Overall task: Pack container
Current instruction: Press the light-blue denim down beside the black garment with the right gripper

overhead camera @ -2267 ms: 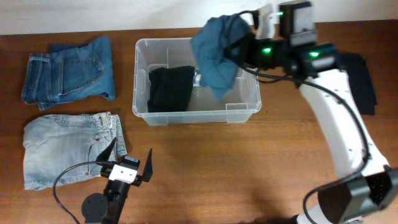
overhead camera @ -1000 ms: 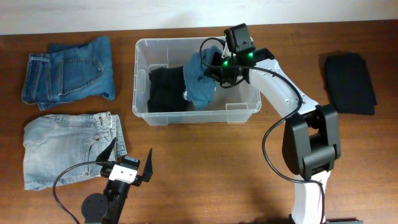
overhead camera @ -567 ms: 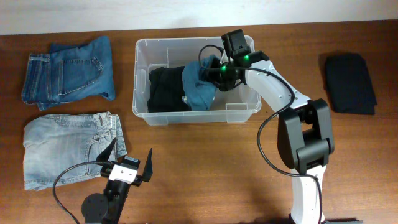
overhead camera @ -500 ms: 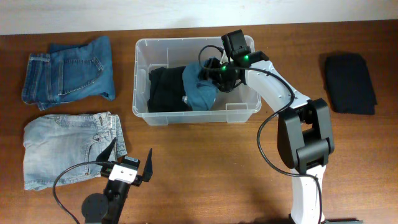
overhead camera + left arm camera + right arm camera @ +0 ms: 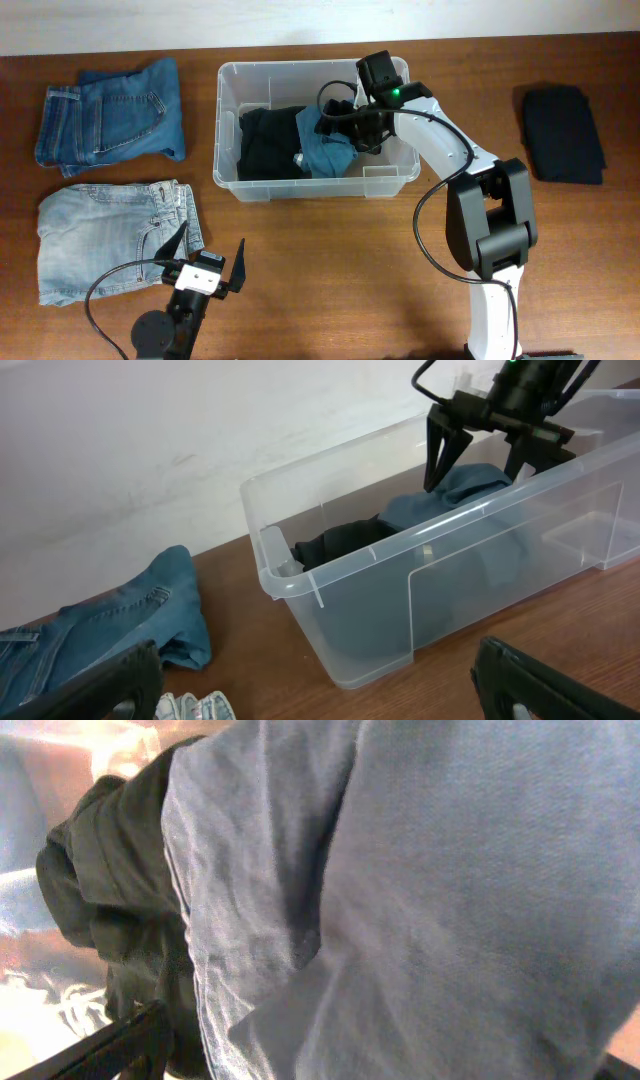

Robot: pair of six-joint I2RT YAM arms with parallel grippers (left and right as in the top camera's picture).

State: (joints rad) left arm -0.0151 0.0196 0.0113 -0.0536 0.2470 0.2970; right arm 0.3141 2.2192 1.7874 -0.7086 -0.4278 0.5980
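Packing: the right fingers (image 5: 438, 455) stand spread and released over the blue garment (image 5: 322, 152) in the container (image 5: 222, 130).
The garment lies directly beneath them, right of centre in the container at upper centre; the left fingers (image 5: 100, 685) gape empty at lower left.

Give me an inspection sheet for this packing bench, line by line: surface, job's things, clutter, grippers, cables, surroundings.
Surface: wooden table, no spills seen.
Job's things: container upright at the far middle; black garment and blue garment side by side inside it.
Clutter: dark jeans and light jeans folded on the left; black folded cloth on the right.
Grippers: right gripper open over the blue garment; left gripper open, empty.
Cables: black cable loops above the container; another cable crosses the light jeans.
Surroundings: pale wall behind the table.
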